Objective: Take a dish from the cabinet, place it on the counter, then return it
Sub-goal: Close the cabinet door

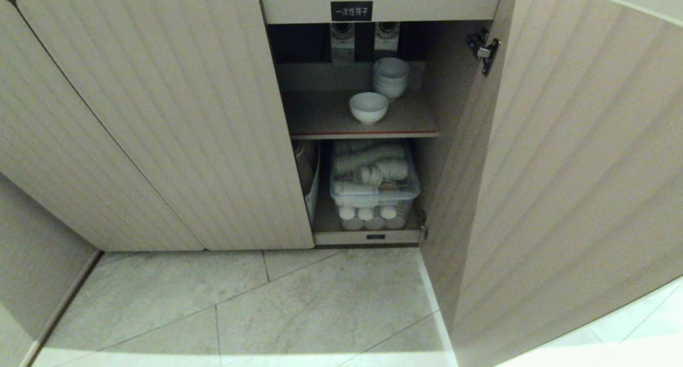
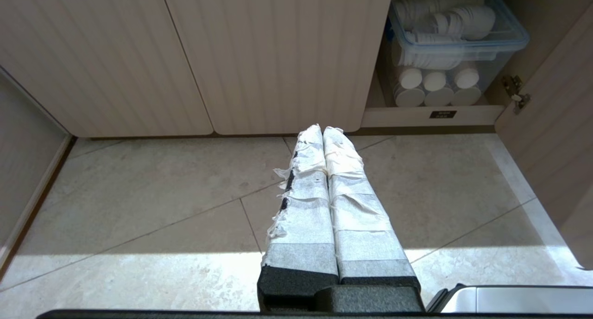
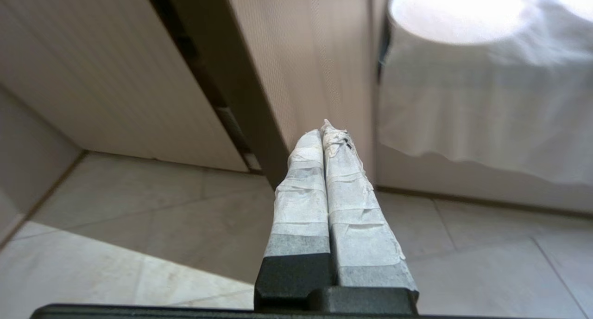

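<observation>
A beige cabinet [image 1: 160, 116] with ribbed doors stands open on its right side, above a pale tiled floor [image 1: 267, 308]. Inside, a single small white bowl [image 1: 368, 107] sits upright near the front of the red-edged upper shelf [image 1: 320, 122], with a stack of similar white bowls [image 1: 390, 77] just behind it and slightly to its right. A small black label [image 1: 351, 10] with white characters is fixed above the opening. On the lower shelf sits a clear plastic box [image 1: 374, 188] full of white lids and cups. Neither arm appears in the head view. The left gripper [image 2: 322, 130] hangs over the floor in front of the closed door, its tape-wrapped fingers [image 2: 305, 189] pressed together and empty; the clear box lies ahead of the fingertips and off to one side. The right gripper [image 3: 322, 129] also has its taped fingers [image 3: 303, 194] pressed together, holding nothing, with the fingertips pointing toward the edge of the open door [image 3: 319, 54]. The bowl is out of sight of both wrist cameras, well away from either gripper.
</observation>
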Tool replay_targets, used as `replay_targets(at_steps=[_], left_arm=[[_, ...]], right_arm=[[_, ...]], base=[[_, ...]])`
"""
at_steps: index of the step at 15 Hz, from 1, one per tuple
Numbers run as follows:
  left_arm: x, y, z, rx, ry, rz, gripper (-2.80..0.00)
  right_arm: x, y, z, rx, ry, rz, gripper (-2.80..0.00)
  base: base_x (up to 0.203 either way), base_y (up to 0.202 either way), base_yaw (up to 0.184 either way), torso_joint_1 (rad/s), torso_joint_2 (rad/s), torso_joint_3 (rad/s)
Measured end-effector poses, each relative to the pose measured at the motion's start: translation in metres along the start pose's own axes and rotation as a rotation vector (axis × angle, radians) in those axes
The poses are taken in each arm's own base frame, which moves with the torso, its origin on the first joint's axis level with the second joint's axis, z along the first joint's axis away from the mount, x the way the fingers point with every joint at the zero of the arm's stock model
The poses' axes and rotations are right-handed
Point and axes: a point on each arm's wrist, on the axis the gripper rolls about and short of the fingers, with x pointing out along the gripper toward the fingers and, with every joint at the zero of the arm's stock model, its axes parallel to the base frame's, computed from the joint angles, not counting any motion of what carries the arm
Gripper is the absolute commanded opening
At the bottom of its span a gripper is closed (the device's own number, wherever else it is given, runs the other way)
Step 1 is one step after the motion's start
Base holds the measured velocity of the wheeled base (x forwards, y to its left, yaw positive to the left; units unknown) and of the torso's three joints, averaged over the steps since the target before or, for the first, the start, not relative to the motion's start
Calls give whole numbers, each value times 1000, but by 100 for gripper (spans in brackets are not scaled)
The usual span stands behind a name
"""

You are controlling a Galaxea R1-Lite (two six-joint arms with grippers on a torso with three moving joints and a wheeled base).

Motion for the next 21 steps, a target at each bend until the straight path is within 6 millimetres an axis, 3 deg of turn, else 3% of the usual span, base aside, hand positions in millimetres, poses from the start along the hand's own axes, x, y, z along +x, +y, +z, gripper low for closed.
replay_targets(at_steps=[21], left_arm=[[0, 0, 0, 0, 0, 0, -280]], right_arm=[[25, 8, 10, 238, 4, 361, -280]], base=[[0, 0, 0, 0, 0, 0]])
